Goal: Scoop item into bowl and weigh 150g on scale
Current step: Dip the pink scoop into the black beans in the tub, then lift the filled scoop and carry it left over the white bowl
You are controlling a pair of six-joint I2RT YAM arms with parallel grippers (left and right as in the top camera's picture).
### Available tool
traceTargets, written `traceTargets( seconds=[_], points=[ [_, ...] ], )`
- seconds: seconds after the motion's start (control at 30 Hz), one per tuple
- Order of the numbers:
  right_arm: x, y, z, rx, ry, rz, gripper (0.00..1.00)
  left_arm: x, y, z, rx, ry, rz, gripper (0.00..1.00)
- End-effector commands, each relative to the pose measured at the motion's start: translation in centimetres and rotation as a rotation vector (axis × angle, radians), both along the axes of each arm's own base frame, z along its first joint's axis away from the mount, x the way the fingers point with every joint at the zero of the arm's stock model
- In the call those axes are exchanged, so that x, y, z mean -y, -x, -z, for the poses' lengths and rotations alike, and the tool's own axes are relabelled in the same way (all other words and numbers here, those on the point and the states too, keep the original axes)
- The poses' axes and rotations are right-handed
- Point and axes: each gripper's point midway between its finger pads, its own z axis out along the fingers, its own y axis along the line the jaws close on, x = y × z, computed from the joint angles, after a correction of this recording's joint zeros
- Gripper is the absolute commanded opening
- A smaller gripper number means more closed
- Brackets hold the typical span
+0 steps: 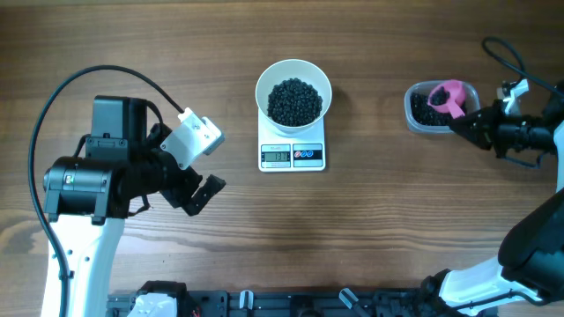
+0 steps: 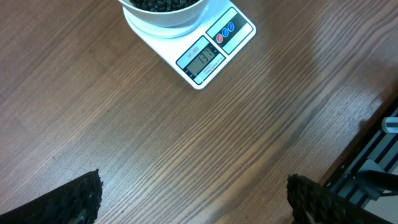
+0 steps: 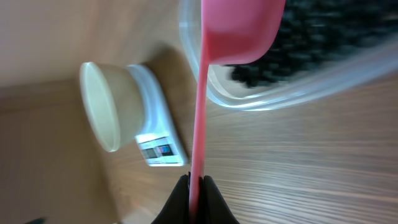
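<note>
overhead: right pincer [image 3: 194,186] clamped on scoop [image 1: 451,95] above tub [image 1: 410,107], left pincer [image 2: 193,208] apart and idle; beans [image 1: 294,100] lie in bowl [image 1: 261,88] on scale [image 1: 293,156], so lift only small, level scoopfuls.

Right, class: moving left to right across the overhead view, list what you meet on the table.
First the left gripper → white bowl of black beans, sitting on the scale → clear tub → right gripper, shut on the handle of the pink scoop.

One bowl [image 1: 262,92], one scale [image 1: 293,156], one clear tub [image 1: 410,107], and one pink scoop [image 1: 451,95].
</note>
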Motion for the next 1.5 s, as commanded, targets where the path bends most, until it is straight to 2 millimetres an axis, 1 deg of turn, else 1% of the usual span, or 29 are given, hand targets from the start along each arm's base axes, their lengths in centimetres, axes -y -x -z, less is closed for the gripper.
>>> traceTargets(
  seconds=[0.0, 0.17, 0.27, 0.37, 0.57, 0.67, 0.73, 0.83, 0.93, 1.0, 1.13, 1.23, 1.47],
  points=[
    [-2.1, -0.8, -2.9, 0.121, -0.179, -0.022, 0.04, 0.2, 0.1, -0.5, 0.012, 0.023, -0.001, 1.00],
    [-3.6, -1.1, -4.0, 0.140, -0.213, -0.045, 0.04, 0.2, 0.1, -0.5, 0.012, 0.023, -0.001, 1.00],
    [-5.4, -1.8, -4.6, 0.147, -0.215, -0.074, 0.04, 0.2, 0.1, -0.5, 0.012, 0.023, -0.001, 1.00],
    [-7.9, -2.7, -5.5, 0.184, -0.205, -0.131, 0.04, 0.2, 0.1, -0.5, 0.012, 0.023, -0.001, 1.00],
    [-13.8, -4.7, -7.7, 0.313, -0.191, -0.266, 0.04, 0.2, 0.1, -0.5, 0.012, 0.023, -0.001, 1.00],
    [-17.1, -5.0, -8.7, 0.404, -0.176, -0.364, 0.04, 0.2, 0.1, -0.5, 0.012, 0.023, -0.001, 1.00],
    [-18.9, -5.0, -9.0, 0.461, -0.157, -0.425, 0.04, 0.2, 0.1, -0.5, 0.012, 0.023, -0.001, 1.00],
    [-20.6, -5.0, -8.3, 0.508, -0.080, -0.482, 0.04, 0.2, 0.1, -0.5, 0.012, 0.023, -0.001, 1.00],
    [-21.5, -5.2, -7.1, 0.543, 0.032, -0.524, 0.04, 0.2, 0.1, -0.5, 0.012, 0.023, -0.001, 1.00],
    [-21.6, -5.7, -6.1, 0.547, 0.123, -0.527, 0.04, 0.2, 0.1, -0.5, 0.012, 0.023, -0.001, 1.00],
    [-21.5, -6.3, -4.8, 0.544, 0.257, -0.523, 0.04, 0.2, 0.1, -0.5, 0.012, 0.023, -0.001, 1.00],
    [-22.2, -6.3, -4.2, 0.595, 0.358, -0.589, 0.04, 0.2, 0.1, -0.5, 0.012, 0.023, -0.001, 1.00],
    [-23.5, -5.6, -3.1, 0.593, 0.467, -0.646, 0.04, 0.2, 0.1, -0.5, 0.012, 0.023, -0.001, 1.00]
  ],
)
